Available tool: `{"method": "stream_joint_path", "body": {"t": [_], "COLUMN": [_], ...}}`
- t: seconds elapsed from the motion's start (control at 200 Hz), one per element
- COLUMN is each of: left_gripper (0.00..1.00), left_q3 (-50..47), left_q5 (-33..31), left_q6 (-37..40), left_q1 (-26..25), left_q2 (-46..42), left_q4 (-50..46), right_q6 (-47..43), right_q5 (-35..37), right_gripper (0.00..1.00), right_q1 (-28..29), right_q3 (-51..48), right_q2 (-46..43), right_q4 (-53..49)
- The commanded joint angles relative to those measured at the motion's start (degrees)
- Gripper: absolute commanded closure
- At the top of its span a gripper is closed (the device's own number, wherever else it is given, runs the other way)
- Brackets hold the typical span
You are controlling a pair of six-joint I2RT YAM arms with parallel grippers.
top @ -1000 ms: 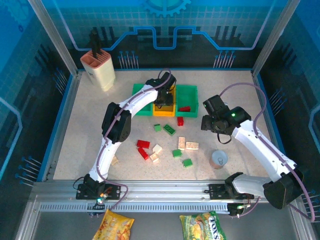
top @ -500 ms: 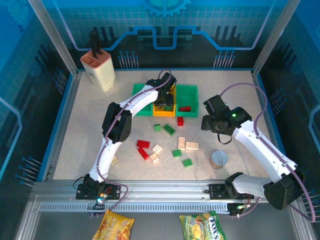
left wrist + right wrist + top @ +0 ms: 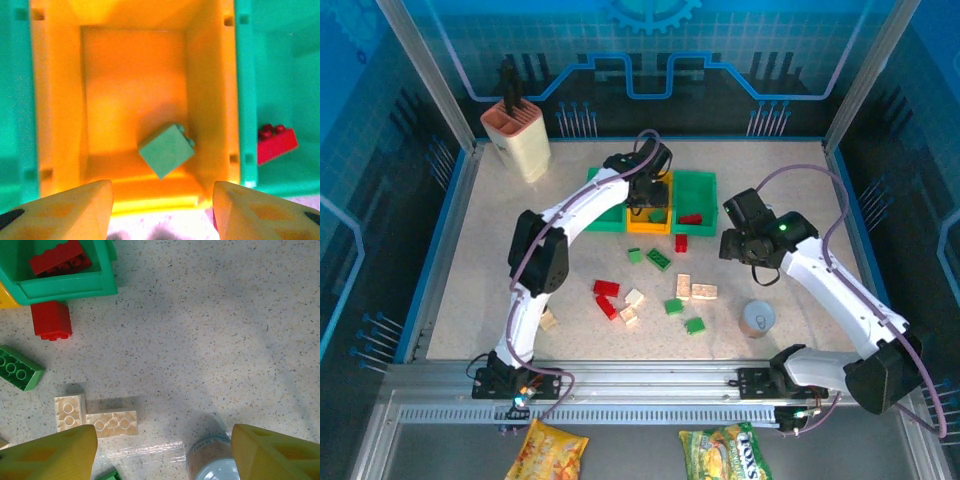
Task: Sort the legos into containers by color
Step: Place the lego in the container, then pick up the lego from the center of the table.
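Note:
Three containers stand in a row: a green bin, an orange bin and a second green bin. My left gripper hangs open over the orange bin, where a green lego lies loose on the floor. A red lego rests in the right green bin. Red, green and cream legos lie scattered on the table. My right gripper is open and empty above bare table, right of two cream legos.
A grey cup stands just right of the scattered bricks, under my right gripper's right finger. A cream-and-pink holder sits at the back left. A small tan piece lies near the left arm's base.
My left gripper's jaws have widened, and the green lego now lies free in the orange bin. The left arm's elbow has swung left. The right arm has barely moved.

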Motion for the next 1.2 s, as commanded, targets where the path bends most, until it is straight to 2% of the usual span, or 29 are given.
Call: {"method": "stream_joint_path", "body": {"t": [0.0,0.335,0.56,0.86,1.196], "left_gripper": [0.44,0.44,0.45,0.42,0.42], "left_q3": [-4.8,-23.8,-35.5,-45.6,-48.9], "left_q5": [0.0,1.4,5.1,5.8,7.8], "left_q6": [0.2,0.7,4.0,6.5,6.3], "left_q1": [-0.3,-0.7,-0.8,-0.9,-1.0], "left_q2": [-6.1,-20.2,-28.0,-32.5,-31.3], "left_q4": [-0.6,-0.1,-1.3,-2.3,-0.6], "right_q6": [-0.1,-0.7,-1.1,-1.9,-3.2], "right_q5": [-1.3,-3.1,-4.4,-6.3,-5.9], "right_gripper": [0.28,0.29,0.30,0.30,0.30], "right_q1": [-0.2,0.8,1.2,1.8,4.4], "right_q3": [-0.1,-0.5,-1.1,-1.4,-1.2], "right_q2": [1.1,4.6,5.9,8.4,10.1], "right_q4": [1.2,4.0,5.4,6.8,7.4]}}
